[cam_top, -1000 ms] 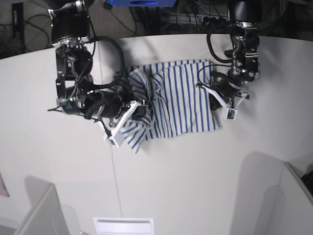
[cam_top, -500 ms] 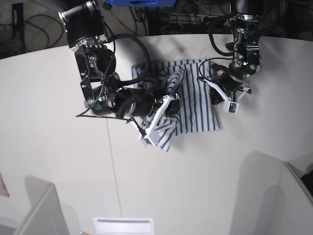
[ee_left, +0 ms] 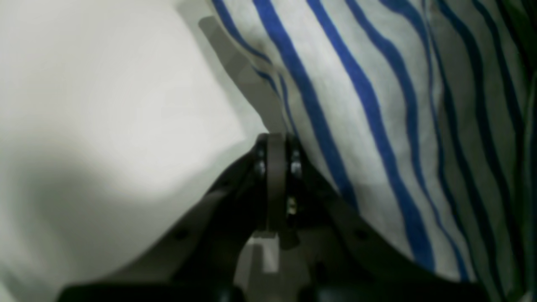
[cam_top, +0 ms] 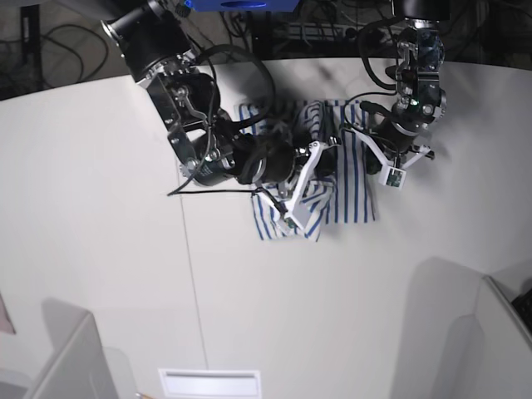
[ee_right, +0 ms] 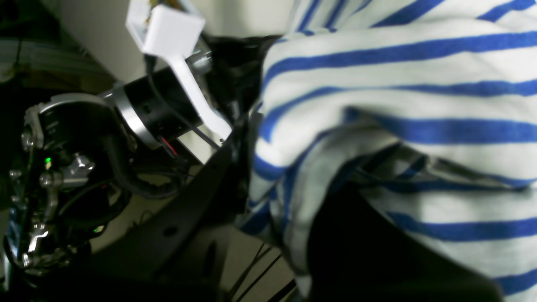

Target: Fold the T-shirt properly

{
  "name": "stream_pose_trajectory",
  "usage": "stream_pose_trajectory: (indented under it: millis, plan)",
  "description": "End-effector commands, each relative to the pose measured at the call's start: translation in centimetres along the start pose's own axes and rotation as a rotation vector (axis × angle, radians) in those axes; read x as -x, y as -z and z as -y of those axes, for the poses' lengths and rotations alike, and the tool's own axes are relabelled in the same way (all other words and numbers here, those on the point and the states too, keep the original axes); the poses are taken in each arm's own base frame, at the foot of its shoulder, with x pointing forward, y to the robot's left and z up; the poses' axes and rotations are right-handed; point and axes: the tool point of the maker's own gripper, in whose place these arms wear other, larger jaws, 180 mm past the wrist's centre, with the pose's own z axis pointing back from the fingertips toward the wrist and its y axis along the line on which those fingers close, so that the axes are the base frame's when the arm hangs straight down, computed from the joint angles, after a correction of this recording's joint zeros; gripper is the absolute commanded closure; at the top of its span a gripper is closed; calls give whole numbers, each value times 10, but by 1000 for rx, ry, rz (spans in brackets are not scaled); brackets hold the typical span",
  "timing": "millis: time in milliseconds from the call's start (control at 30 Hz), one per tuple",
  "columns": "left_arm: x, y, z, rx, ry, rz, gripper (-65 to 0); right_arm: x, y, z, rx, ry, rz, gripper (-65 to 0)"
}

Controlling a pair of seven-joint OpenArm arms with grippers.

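Observation:
The T-shirt [cam_top: 353, 198], white with thin blue stripes, lies bunched at the back of the white table [cam_top: 108, 208]. My right gripper [cam_top: 322, 160] is shut on a fold of it and holds that fold over the shirt's middle. In the right wrist view the cloth [ee_right: 377, 84] drapes over the dark fingers [ee_right: 188, 218] and hides their tips. My left gripper [cam_top: 368, 162] is shut at the shirt's right edge. In the left wrist view its fingertips [ee_left: 275, 140] meet right beside the striped cloth [ee_left: 356, 105]. I cannot tell whether they pinch any cloth.
Grey bin walls stand at the front left [cam_top: 66, 366] and front right [cam_top: 503, 332]. A white slotted plate [cam_top: 209, 382] sits at the front edge. Cables [cam_top: 50, 41] hang behind the table. The left arm's white camera mount [ee_right: 168, 25] is close to my right gripper.
My right arm has swept toward the view's right with the shirt's side, folding it over the middle. The spread shirt is now narrower. The left arm shifted slightly back.

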Motion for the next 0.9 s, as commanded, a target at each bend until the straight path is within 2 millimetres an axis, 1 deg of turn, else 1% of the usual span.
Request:
stream_pose_trajectory:
  millis: [0, 67, 167, 200, 300, 367, 400, 467, 533, 567, 633, 667, 700, 733, 767, 867]
  plan:
    - [32, -4, -5, -22, 23, -130, 0, -13, 3, -8, -20, -8, 27, 0]
    - [36, -6, -4, -20, 23, -138, 0, -6, 15, -8, -15, 7, -5, 0]
    - [29, -9, -3, -20, 30, -118, 0, -4, 27, -7, 27, 50, -20, 0]
    - [30, -11, -2, -20, 30, -117, 0, -2, 31, -6, 38, 65, -32, 0]
    - [24, -18, -4, -28, 37, -95, 0, 3, 38, -8, 47, 61, -57, 0]
    - [21, -29, -20, -71, 24, -77, 0, 6, 42, -4, 56, 80, -69, 0]
    - [15, -34, -30, -99, 14, -58, 0, 9, 44, 0, 63, 92, -81, 0]
    - [16, -46, -49, -152, -5, -60, 0, 10, 46, 4, 71, 110, -87, 0]
    - [15, -57, -66, -198, -27, -68, 0, 10, 45, 1, 59, 113, -85, 0]
    - [14, -62, -74, -213, -49, -65, 0, 8, 43, -2, 52, 109, -74, -11]
    - [15, -71, -87, -218, -96, -59, 0, 10, 41, -7, 37, 107, -64, -200]
    - [18, -77, -98, -234, -121, -63, 0, 9, 38, -11, 29, 102, -52, -291]
    - [19, -84, -110, -258, -142, -63, 0, 4, 36, -15, 22, 90, -29, -369]
    - [21, -90, -121, -282, -144, -71, 0, 1, 34, -18, 14, 84, -4, -417]
    - [22, -94, -127, -294, -147, -75, 0, -1, 33, -20, 12, 81, 8, -429]
    - [22, -105, -143, -331, -146, -72, 0, -7, 33, -20, 12, 76, 28, -431]
